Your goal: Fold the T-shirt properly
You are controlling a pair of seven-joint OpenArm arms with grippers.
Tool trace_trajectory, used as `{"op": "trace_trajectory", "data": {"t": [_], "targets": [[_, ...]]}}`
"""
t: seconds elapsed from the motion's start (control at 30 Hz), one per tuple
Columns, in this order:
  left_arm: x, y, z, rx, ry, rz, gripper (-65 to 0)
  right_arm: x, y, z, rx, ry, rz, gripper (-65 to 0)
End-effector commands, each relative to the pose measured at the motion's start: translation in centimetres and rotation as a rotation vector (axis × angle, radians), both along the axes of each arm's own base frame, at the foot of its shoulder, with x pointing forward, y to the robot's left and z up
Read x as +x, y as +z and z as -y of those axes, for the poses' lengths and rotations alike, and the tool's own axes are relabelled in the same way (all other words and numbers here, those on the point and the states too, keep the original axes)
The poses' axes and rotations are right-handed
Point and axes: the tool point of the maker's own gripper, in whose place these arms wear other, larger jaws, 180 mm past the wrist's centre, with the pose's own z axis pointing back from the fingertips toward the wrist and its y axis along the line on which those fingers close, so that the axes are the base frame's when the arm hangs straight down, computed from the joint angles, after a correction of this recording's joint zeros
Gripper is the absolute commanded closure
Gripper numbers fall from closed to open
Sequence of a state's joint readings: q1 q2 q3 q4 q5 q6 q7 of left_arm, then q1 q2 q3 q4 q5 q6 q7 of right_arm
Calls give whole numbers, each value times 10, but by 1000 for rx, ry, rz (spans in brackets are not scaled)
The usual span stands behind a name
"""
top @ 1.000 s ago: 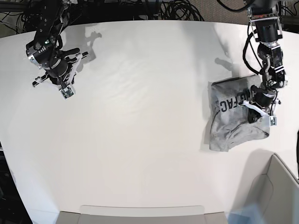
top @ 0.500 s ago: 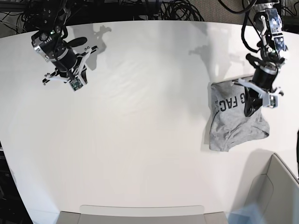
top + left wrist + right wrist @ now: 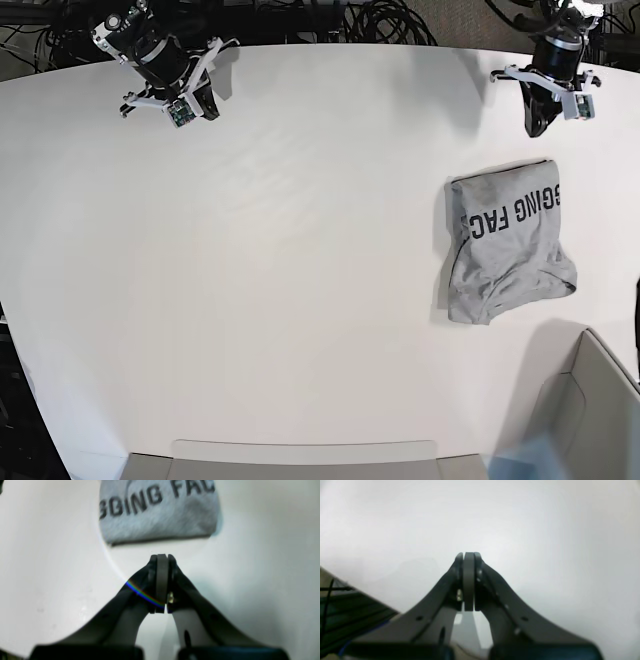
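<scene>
The grey T-shirt (image 3: 505,245) lies folded in a compact bundle at the right of the white table (image 3: 300,280), with black lettering facing up. In the left wrist view the T-shirt (image 3: 160,512) lies just beyond my left gripper (image 3: 162,556), which is shut, empty and clear of the cloth. In the base view the left gripper (image 3: 535,122) hangs above the table's far right, behind the shirt. My right gripper (image 3: 469,554) is shut and empty over bare table. In the base view the right gripper (image 3: 192,103) is at the far left corner.
A grey bin (image 3: 600,400) stands at the near right corner, close to the shirt's lower edge. A flat grey tray (image 3: 300,458) lies along the near edge. Black cables (image 3: 380,20) run behind the far edge of the table.
The left gripper has lifted off the T-shirt and drawn back to the far edge. The right arm has also pulled back to the far left corner. The shirt stays folded.
</scene>
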State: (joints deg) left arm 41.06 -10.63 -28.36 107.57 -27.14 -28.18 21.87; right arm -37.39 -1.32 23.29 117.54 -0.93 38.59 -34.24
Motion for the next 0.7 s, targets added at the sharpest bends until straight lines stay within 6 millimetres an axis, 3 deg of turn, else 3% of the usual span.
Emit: {"op": "trace_trajectory", "data": {"t": [0.0, 0.23, 0.47, 0.67], "targets": [[-4, 7, 0, 3, -7, 17, 0, -3, 6, -5, 28, 1, 15, 0], [-51, -6, -3, -5, 43, -88, 0, -27, 10, -12, 132, -88, 39, 0], [-85, -10, 11, -45, -19, -150, 0, -55, 3, -15, 151, -100, -28, 0], [-110, -8, -12, -17, 64, -174, 0, -81, 13, -24, 274, -152, -43, 0]]}}
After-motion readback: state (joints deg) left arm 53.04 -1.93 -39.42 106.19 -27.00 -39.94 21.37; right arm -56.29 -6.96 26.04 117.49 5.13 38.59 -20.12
